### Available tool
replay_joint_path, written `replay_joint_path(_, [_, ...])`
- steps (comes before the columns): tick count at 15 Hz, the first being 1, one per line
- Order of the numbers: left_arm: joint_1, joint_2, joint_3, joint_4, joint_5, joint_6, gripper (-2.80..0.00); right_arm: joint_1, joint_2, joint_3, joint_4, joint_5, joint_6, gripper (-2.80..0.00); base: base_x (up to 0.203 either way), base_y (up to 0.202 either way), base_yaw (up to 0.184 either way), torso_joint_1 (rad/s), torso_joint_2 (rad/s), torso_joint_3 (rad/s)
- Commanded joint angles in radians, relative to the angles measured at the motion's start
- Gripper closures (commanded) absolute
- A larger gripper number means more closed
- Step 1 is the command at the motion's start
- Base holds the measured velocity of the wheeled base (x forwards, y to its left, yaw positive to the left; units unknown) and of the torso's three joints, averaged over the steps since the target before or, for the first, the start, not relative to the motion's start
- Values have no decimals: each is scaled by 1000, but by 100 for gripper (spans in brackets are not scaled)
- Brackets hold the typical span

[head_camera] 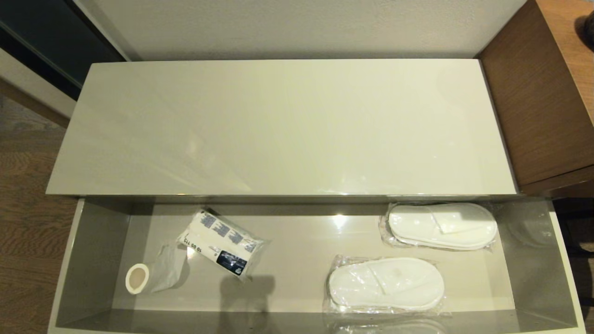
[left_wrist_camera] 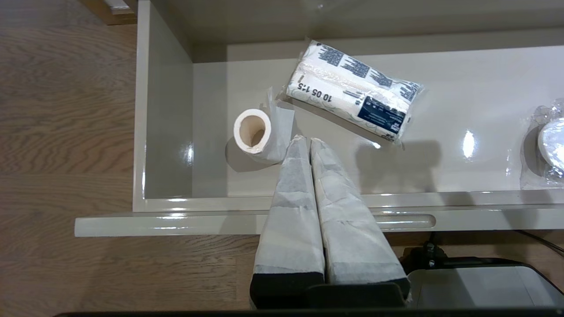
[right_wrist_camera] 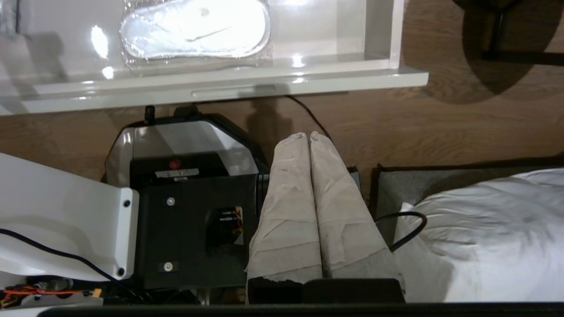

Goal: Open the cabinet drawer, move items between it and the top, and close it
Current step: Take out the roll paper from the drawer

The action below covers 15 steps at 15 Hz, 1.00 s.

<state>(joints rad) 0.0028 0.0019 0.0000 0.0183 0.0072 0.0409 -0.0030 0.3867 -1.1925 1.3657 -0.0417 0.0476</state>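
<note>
The cabinet drawer (head_camera: pixel 93 260) stands pulled out below the glossy beige top (head_camera: pixel 278 130), which is bare. Inside the drawer lie a toilet-paper roll (head_camera: pixel 138 278) with a loose tail at the left, and two packs of white slippers in clear plastic: one at the back right (head_camera: pixel 441 226), one nearer the front (head_camera: pixel 385 284). My left gripper (left_wrist_camera: pixel 305 140) is shut and empty, hovering over the drawer's front edge just beside the toilet-paper roll (left_wrist_camera: pixel 253 132). My right gripper (right_wrist_camera: pixel 307 135) is shut and empty, held back over my own base, short of the drawer front (right_wrist_camera: pixel 233 91). Neither arm shows in the head view.
A white packet with blue printing (head_camera: pixel 222 243) lies in the drawer next to the roll. A brown wooden desk (head_camera: pixel 543 102) adjoins the cabinet on the right. Wood floor (head_camera: pixel 23 222) lies to the left. A white bed cover (right_wrist_camera: pixel 493 237) is close by my right gripper.
</note>
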Motion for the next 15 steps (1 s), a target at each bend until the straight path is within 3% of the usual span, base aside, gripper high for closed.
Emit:
replay_joint_path(1, [0, 0, 0, 1, 0, -1, 0, -1, -74, 102, -21, 1, -11, 0, 0, 0, 0, 0, 0, 0])
replay_joint_path(5, [0, 0, 0, 0, 0, -1, 0, -6, -236, 354, -208, -28, -129, 0, 0, 0, 0, 0, 0, 0])
replay_joint_path(10, [0, 0, -2, 2, -1, 7, 0, -5, -339, 568, -316, -88, -197, 0, 0, 0, 0, 0, 0, 0])
replay_joint_path(14, [0, 0, 0, 2, 0, 7, 0, -5, -348, 700, -536, -112, -196, 0, 0, 0, 0, 0, 0, 0])
replay_joint_path(15, [0, 0, 0, 2, 0, 7, 0, -5, -350, 764, -662, -113, -195, 0, 0, 0, 0, 0, 0, 0])
